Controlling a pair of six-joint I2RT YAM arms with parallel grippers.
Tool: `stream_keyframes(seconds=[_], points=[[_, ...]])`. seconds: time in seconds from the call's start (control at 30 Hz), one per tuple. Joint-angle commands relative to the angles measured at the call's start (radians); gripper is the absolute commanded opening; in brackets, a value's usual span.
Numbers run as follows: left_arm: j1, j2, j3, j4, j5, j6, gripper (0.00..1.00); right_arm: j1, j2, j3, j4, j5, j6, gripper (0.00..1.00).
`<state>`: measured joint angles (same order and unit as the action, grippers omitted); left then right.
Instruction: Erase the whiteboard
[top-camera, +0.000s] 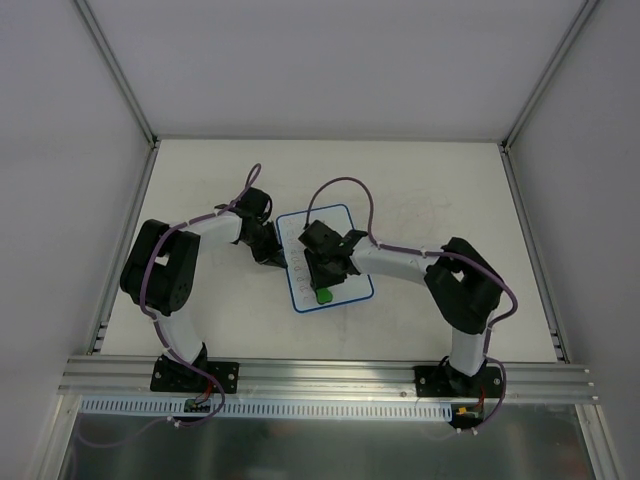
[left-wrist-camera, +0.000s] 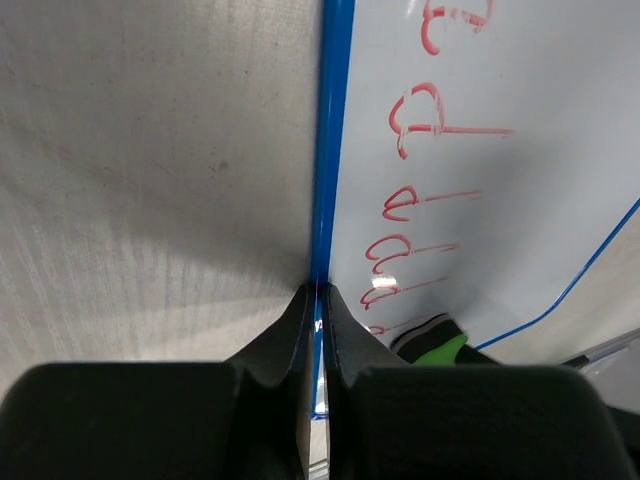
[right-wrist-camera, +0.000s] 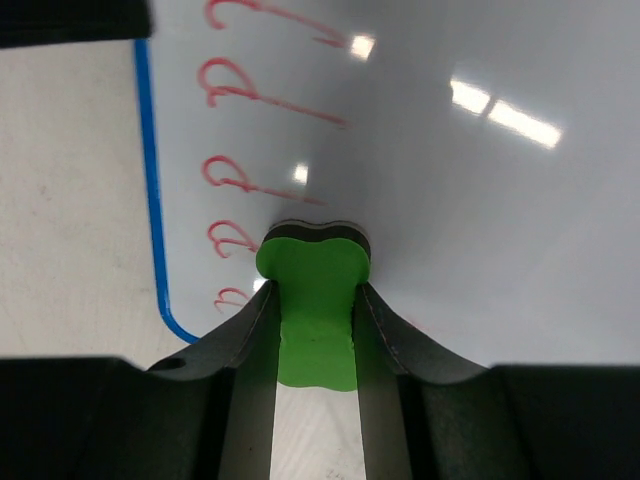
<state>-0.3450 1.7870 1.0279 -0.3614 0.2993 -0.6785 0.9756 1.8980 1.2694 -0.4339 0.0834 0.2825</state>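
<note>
Left gripper (left-wrist-camera: 318, 292) closed on the whiteboard's (left-wrist-camera: 520, 200) left edge; right gripper (right-wrist-camera: 314, 300) clamps the eraser (right-wrist-camera: 312, 270) on its near end, beside red marks (right-wrist-camera: 232, 175).

Bright, even light; glare patches dot the whiteboard (right-wrist-camera: 430, 190), and the close foreground blurs.

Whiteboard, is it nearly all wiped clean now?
Not yet. Done: the left end effector pinches the blue edge of the whiteboard, and the right end effector grips the green eraser. In hand: the eraser looks pressed to the board beside the writing. Left: a column of red marks remains, though the rest of the face looks blank.
</note>
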Motion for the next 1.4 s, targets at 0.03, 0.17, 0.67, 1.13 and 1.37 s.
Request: stream_keyframes(seconds=[0.03,0.17,0.67,1.13,1.37], points=[[0.014,0.022,-0.014,-0.036,-0.071,0.011,0.00,-0.149,-0.062,-0.162,-0.095,0.064,0.063,0.00],[0.018,0.022,-0.017,-0.036,-0.075,0.017,0.00,-0.302,-0.120,-0.274,-0.094,0.061,0.099,0.00],[0.017,-0.009,-0.026,-0.037,-0.062,0.011,0.00,-0.118,-0.036,-0.099,-0.071,0.042,0.090,0.06],[0.009,-0.205,-0.032,-0.050,-0.071,0.005,0.65,-0.075,-0.161,-0.030,-0.140,0.101,0.001,0.74],[-0.066,-0.279,-0.031,-0.065,-0.112,-0.019,0.83,-0.208,-0.289,-0.123,-0.128,0.047,-0.057,0.71]])
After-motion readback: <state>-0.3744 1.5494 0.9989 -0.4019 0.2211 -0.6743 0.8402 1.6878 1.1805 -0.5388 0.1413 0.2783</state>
